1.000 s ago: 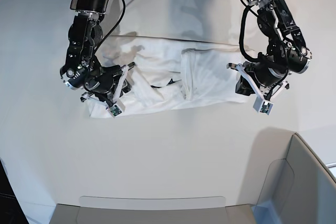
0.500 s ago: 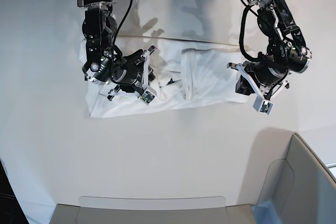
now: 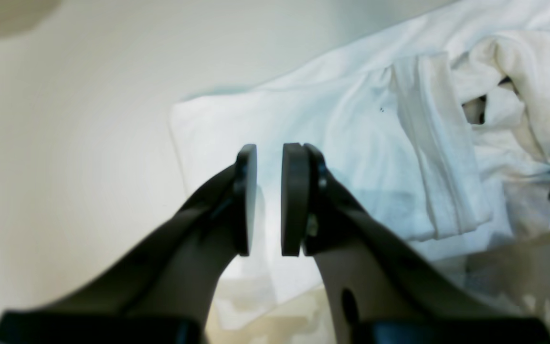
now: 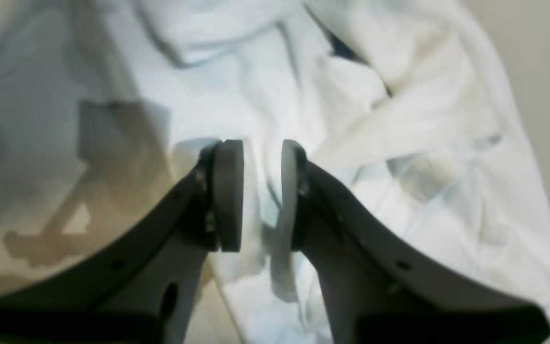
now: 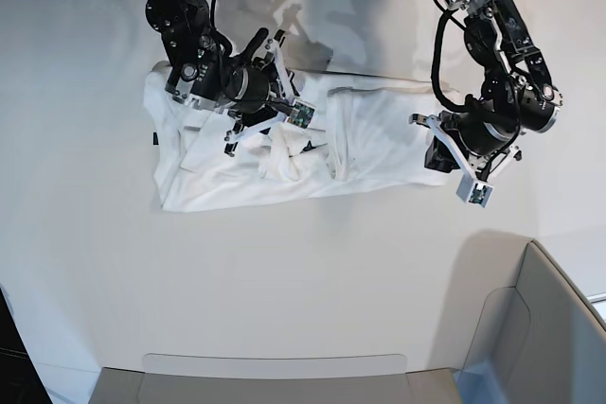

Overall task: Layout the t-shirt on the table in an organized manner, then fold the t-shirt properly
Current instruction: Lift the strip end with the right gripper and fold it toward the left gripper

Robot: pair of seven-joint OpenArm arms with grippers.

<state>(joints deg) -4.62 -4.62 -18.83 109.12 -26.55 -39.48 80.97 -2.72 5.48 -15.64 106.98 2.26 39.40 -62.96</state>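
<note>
While t-shirt (image 5: 284,153) lies rumpled, no print legible | left fingers (image 3: 294,200) slightly apart, empty | right fingers (image 4: 229,196) slightly apart, empty

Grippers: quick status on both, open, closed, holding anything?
Left gripper: slightly open, holding nothing, above the t-shirt edge.
Right gripper: narrow gap; white cloth shows below the pads, not gripped.

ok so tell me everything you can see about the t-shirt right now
The t-shirt is white, soft-looking cloth, lying crumpled on the white table, not yet spread flat. Its side nearer the left gripper lies fairly smooth, with a folded band of hem running across it. The other half is bunched into folds and creases, with a small dark gap among them. The right gripper is over that bunched part with nothing between its jaws. No print shows.
</note>
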